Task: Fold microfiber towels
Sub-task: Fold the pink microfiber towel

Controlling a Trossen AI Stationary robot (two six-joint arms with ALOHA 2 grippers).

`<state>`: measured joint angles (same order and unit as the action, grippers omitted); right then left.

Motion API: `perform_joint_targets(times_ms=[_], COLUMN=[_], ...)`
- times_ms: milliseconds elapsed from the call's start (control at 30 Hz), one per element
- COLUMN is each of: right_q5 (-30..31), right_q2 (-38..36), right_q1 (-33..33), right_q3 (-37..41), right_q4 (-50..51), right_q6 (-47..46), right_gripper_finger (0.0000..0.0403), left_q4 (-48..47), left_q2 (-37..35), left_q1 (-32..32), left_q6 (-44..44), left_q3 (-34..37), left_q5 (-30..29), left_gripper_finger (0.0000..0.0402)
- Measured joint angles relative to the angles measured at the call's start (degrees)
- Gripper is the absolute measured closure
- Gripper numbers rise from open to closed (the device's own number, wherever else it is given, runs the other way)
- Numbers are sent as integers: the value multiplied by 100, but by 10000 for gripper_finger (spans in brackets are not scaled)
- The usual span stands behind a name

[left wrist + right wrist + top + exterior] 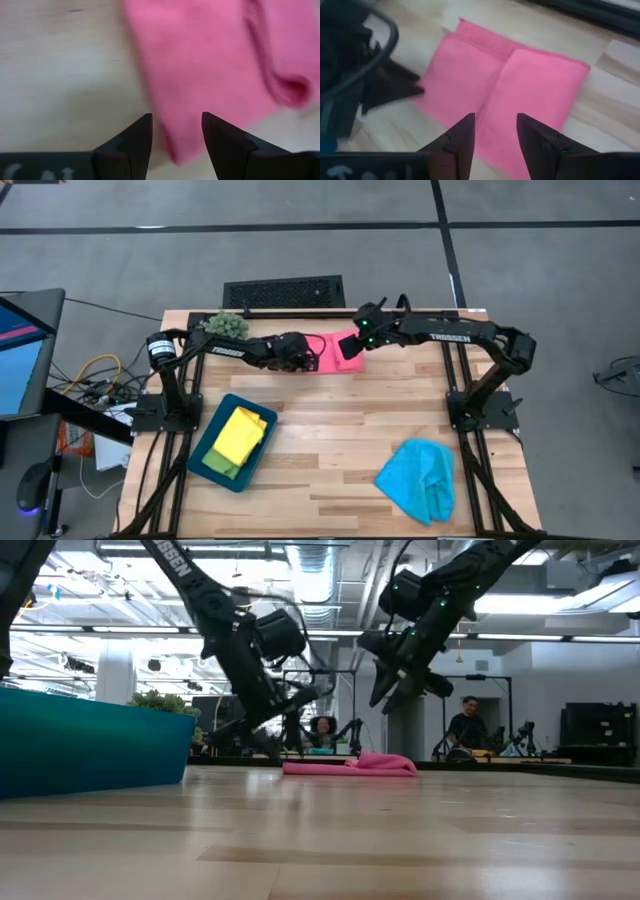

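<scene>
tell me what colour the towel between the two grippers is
Pink, clearest in the right wrist view.

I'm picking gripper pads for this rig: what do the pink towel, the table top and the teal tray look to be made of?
Pink towel: soft fuzzy cloth, probably microfiber; matte nap, limp folds, stitched hem.
Table top: light wood planks, smooth with a slight sheen; grain and board seams show.
Teal tray: rigid, likely plastic; even colour, straight walls, rounded corners.

Overhead looks straight down, low view level across; both wrist views closely share the pink towel.
</scene>
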<state>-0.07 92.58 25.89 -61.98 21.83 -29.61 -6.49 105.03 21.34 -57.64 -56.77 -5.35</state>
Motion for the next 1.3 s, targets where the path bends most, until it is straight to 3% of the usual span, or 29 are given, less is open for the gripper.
perform_joint_targets(times_ms=[333, 500, 633, 867, 1300], right_q5=[1, 1, -1, -46, -307], right_q2=[-2, -2, -2, 50, 359], right_q1=[4, 4, 4, -148, -527], right_q3=[0, 0, 2, 313, 676], right_q4=[308, 416, 586, 482, -883], right_q6=[182, 280, 313, 396, 325], right_gripper_finger=[233, 234, 235, 262, 309], left_q4=[562, 879, 881, 1055, 1029], left_q2=[210, 434, 445, 448, 396], left_q1=[53, 63, 75, 127, 117], left_q6=[-362, -598, -503, -431, -503], left_q3=[172, 154, 158, 170, 174], left_q5=[-90, 59, -32, 0, 12], left_gripper_finger=[240, 260, 293, 393, 396])
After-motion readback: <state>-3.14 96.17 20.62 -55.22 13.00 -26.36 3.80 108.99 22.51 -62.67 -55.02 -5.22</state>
